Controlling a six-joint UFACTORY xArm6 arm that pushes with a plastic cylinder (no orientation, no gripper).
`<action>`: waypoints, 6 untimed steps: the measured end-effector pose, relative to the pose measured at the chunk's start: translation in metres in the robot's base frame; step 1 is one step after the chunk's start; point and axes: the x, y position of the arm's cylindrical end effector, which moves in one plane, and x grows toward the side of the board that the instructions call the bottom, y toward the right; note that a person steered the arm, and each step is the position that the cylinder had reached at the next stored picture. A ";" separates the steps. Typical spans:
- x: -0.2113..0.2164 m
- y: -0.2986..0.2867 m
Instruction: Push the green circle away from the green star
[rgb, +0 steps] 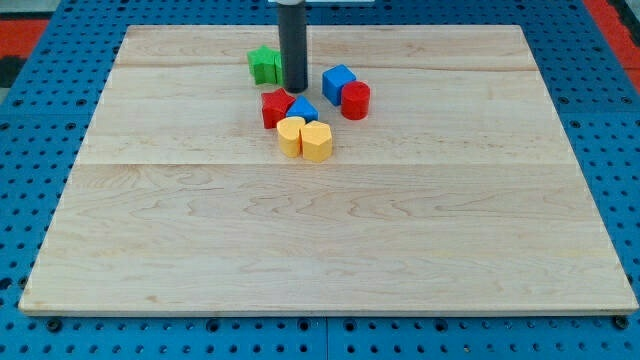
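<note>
A green block (264, 65) that looks like a star sits near the view's top, left of centre. A second green block, just right of it, is partly hidden behind my rod. This must be the green circle. My tip (294, 89) rests on the board just right of the green circle, touching or nearly touching it. The tip is just above a red star-like block (276, 107) and a blue triangular block (303, 110).
A blue cube (338, 82) and a red cylinder (355, 100) lie right of the tip. A yellow flat-sided block (290, 136) and a yellow heart (317, 142) lie below the red and blue blocks. The wooden board (330, 240) ends in blue pegboard.
</note>
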 end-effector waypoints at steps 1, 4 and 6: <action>-0.026 0.012; -0.077 0.024; -0.080 -0.058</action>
